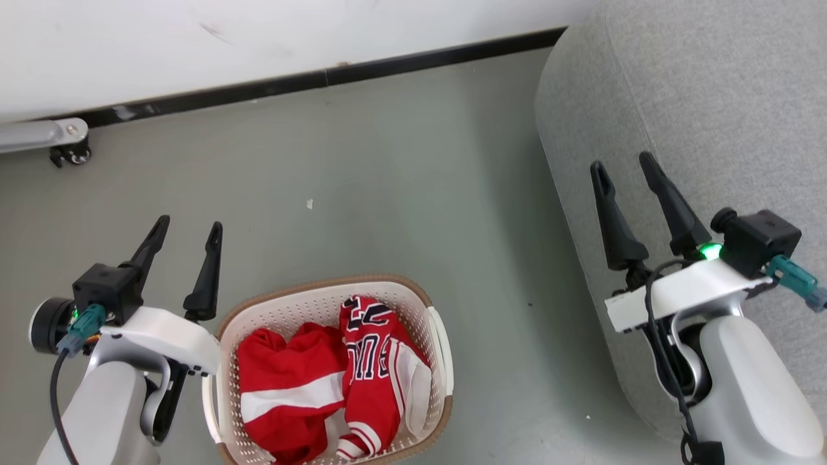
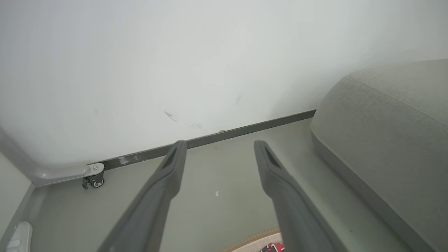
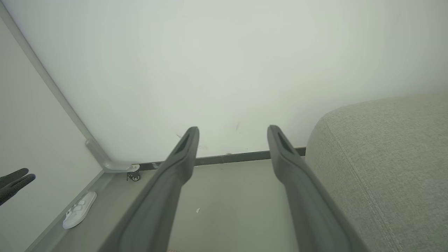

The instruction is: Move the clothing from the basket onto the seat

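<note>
White and strapped, a slipper (image 3: 78, 210) lies on the grey-green floor (image 1: 387, 161) well to the left of both pairs of jaws, close to the foot of a side wall (image 3: 35, 122). Ahead and left of the left jaws, a small black caster (image 1: 71, 155) sits under a pale metal bar (image 1: 39, 134) at the base of the white back wall (image 1: 258, 39), along which a dark skirting strip (image 1: 387, 68) runs.

The left jaws stand released over bare floor, their two dark fingers (image 1: 208, 271) spread wide with nothing between them. Just to their right, a little behind the fingertips and apart from them, sits the cream perforated laundry basket (image 1: 323, 285) with its brown rim. Both garments are inside it. The red shorts (image 1: 284, 381) with a broad white stripe lie on the side nearer the left jaws. The red jersey (image 1: 375, 361) with black-and-white lettering is crumpled against them on the far side. A tiny pale scrap (image 1: 309, 204) lies on the floor ahead of the basket, between the two pairs of jaws.

The right jaws are likewise released and empty, fingers parted. They are poised above the rounded left edge of the grey fabric seat (image 1: 711, 97), which stretches off to their right.
</note>
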### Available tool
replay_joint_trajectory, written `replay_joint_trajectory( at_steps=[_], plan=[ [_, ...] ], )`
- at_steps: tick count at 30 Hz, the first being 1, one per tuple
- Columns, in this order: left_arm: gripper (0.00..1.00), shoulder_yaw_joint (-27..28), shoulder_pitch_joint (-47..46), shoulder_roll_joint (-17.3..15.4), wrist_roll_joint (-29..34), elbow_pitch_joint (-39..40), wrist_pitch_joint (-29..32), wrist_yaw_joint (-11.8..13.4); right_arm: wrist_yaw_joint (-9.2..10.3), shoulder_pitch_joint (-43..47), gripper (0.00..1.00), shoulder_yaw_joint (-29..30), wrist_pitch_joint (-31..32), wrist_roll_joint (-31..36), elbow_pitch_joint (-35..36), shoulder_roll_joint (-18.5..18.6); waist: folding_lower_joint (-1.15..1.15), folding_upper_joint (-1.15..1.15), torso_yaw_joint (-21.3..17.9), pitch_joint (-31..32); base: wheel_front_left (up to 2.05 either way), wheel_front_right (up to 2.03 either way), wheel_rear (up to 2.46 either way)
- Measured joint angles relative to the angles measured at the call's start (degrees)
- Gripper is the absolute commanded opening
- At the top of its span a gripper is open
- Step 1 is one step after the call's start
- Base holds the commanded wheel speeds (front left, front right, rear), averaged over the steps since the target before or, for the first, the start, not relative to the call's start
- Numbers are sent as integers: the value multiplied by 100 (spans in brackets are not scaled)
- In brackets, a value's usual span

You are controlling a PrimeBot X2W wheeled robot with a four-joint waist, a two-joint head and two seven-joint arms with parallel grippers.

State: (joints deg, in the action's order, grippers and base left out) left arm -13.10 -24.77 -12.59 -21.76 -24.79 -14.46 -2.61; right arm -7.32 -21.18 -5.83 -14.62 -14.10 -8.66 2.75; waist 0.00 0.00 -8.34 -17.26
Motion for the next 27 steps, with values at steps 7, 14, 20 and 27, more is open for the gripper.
replay_joint_trajectory(
  at_steps=[7,14,20,27],
  plan=[
    [100,324,398,65,-51,287,0,108,0,249,100,19,0,7,-68,57,0,0,105,317,0,0,0],
    [100,520,740,155,-60,615,0,246,0,460,100,90,0,7,-69,90,0,0,223,610,0,0,0],
    [100,643,1026,189,-86,800,0,299,0,602,100,146,0,7,-62,119,0,0,323,822,0,0,0],
    [100,703,1277,293,-91,965,0,350,0,720,100,177,0,7,-41,155,0,0,421,1013,0,0,0]
  ],
)
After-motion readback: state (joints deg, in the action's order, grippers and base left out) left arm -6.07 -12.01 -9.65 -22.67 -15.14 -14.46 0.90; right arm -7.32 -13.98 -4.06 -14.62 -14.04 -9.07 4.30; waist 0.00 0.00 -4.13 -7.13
